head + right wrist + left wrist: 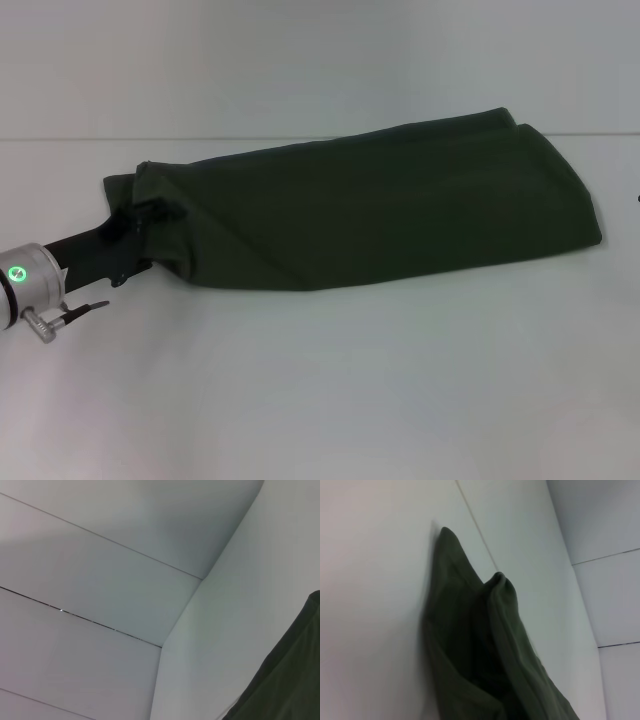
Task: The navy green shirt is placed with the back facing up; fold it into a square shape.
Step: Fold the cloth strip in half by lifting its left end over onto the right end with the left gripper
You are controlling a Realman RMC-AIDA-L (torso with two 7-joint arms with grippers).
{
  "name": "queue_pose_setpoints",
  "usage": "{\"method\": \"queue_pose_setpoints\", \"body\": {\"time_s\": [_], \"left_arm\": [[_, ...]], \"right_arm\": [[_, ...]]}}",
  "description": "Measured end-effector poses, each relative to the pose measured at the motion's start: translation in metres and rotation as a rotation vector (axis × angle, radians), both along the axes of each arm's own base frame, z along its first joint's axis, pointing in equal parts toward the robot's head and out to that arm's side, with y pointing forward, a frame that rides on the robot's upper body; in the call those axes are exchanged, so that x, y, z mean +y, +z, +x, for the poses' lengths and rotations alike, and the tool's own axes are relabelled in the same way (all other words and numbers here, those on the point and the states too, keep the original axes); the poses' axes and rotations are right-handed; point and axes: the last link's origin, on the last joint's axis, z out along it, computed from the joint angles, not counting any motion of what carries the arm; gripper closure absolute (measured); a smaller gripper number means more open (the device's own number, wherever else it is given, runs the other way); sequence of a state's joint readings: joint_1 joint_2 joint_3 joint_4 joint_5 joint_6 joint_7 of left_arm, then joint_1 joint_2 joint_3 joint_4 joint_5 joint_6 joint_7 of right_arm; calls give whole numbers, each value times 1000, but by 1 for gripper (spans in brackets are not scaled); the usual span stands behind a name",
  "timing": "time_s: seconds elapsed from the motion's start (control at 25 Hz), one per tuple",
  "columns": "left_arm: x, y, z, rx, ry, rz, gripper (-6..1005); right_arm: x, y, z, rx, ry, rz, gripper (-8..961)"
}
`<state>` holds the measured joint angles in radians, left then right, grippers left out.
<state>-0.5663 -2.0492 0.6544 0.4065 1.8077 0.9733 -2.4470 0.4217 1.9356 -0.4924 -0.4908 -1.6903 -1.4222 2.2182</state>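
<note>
The navy green shirt (380,215) lies on the white table as a long folded band, running from the left toward the far right, plain side up. My left gripper (148,214) is at the band's left end, closing on a pinch of cloth that is raised a little off the table. In the left wrist view the shirt (485,650) rises in bunched folds toward the camera. An edge of the shirt (285,685) shows in the right wrist view. The right gripper itself is out of view.
The white table (330,390) stretches wide in front of the shirt. Its far edge meets a pale wall (300,60) just behind the cloth. The left arm's silver wrist with a green light (22,280) sits at the left edge.
</note>
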Motion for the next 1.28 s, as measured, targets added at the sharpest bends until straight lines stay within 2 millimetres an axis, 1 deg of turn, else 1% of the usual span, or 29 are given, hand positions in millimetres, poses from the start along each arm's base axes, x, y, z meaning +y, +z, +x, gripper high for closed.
{"method": "queue_pose_setpoints", "body": {"time_s": [0.04,0.28,0.48,0.6,0.72,0.88,0.92,0.96,1.0,1.04,1.08,1.16,1.28], "left_arm": [[0,0,-1,1,3,-2,224],[-1,-1,-2,23,0,-17,452],[1,2,-1,39,-18,-15,690],[2,11,-2,75,-54,-21,806],[7,33,-8,168,-87,-54,921],[16,54,-14,281,-100,-85,957],[20,65,-16,348,-109,-94,965],[20,65,-16,348,-109,-94,974],[22,70,-17,376,-112,-95,983],[24,81,-20,422,-107,-89,992],[24,81,-20,422,-107,-89,992],[25,90,-23,451,-96,-74,992],[25,99,-31,490,-64,-58,993]], "right_arm": [[0,0,0,0,0,0,27],[0,0,0,-2,-1,1,27],[1,1,0,-4,-1,1,27],[0,1,1,-3,-5,0,27],[-1,2,3,0,-10,-1,27],[-2,2,3,-1,-14,-1,27],[-1,2,4,-3,-16,-1,27],[-1,2,4,-4,-18,0,27],[-1,2,5,-6,-22,0,27],[-1,2,5,-8,-24,1,27],[0,2,5,-10,-25,2,27],[0,2,5,-11,-26,2,27],[0,2,5,-11,-26,1,27]]}}
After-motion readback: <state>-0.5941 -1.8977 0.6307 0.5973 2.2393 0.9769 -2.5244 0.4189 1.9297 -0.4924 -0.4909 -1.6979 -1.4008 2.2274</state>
